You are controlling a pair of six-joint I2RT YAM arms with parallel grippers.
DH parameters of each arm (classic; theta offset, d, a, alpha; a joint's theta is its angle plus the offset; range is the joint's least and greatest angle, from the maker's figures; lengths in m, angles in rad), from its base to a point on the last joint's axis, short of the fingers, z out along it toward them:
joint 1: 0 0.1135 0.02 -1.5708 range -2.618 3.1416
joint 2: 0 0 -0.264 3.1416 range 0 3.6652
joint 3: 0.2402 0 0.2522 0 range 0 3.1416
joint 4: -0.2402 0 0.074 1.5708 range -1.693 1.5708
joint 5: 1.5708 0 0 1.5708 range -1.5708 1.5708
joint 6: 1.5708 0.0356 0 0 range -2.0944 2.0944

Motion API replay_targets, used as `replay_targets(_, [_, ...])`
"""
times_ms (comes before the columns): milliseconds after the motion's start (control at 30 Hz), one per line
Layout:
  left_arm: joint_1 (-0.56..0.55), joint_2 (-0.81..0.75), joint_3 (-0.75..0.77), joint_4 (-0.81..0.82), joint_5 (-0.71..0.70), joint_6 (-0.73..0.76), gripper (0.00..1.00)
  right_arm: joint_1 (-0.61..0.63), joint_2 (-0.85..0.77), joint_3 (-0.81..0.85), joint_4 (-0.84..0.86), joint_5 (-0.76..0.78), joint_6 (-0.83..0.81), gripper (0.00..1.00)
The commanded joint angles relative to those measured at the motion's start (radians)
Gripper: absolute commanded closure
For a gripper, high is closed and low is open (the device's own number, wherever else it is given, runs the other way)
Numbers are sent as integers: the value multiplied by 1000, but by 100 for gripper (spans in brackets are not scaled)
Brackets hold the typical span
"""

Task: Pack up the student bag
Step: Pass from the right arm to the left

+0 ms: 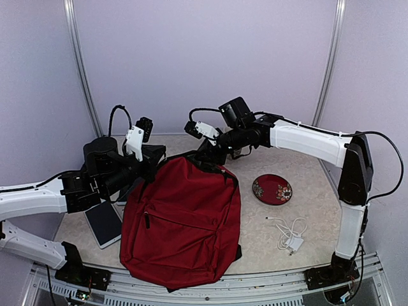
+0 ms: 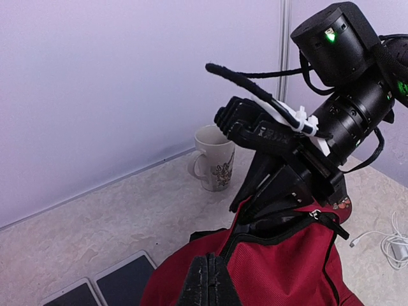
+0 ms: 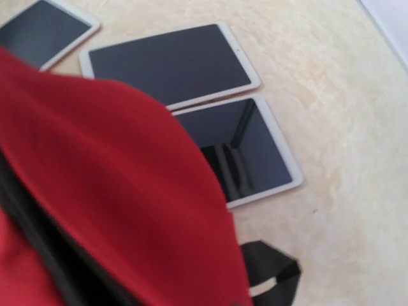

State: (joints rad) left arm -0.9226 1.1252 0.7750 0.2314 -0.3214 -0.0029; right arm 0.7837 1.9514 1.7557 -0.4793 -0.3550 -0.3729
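The student bag [image 1: 182, 223], dark red with black zippers, lies in the middle of the table with its top end toward the back. My left gripper [image 1: 158, 162] sits at the bag's top left corner. In the left wrist view its fingers [image 2: 213, 284] are pressed together over the red fabric [image 2: 287, 268], and nothing shows between them. My right gripper [image 1: 211, 155] reaches down onto the bag's top rim beside the black zipper [image 2: 280, 207]. In the right wrist view red fabric [image 3: 115, 191] fills the foreground and hides the fingers, so their stance is unclear.
Three tablets [image 3: 172, 64] [image 3: 245, 150] [image 3: 44, 29] lie left of the bag, and one shows from above [image 1: 104, 223]. A white mug [image 2: 213, 156] stands at the back wall. A red plate [image 1: 272, 189] and a white charger cable [image 1: 290, 234] lie to the right. A black strap [image 3: 271, 271] pokes out.
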Motion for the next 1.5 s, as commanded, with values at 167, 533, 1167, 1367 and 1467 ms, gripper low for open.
replay_targets(167, [86,-124,-86,-18,31,-243,100,-65,-103,-67,62,11,131,100])
replay_targets(533, [146,-235,-219,-150,-38,-443,100,-241,-308,-265,113,-10,309,100])
replay_targets(1167, [177,-285,-279,-38,149,-423,26,-206,-342,-220,41,-250,114,100])
replay_targets(1367, [145,-225,43,-119,55,-257,1,-71,-296,-106,-64,-213,-82,100])
replay_targets(1467, [140,-128,178,-150,161,-184,1,-27,-255,-17,-100,-215,-127,100])
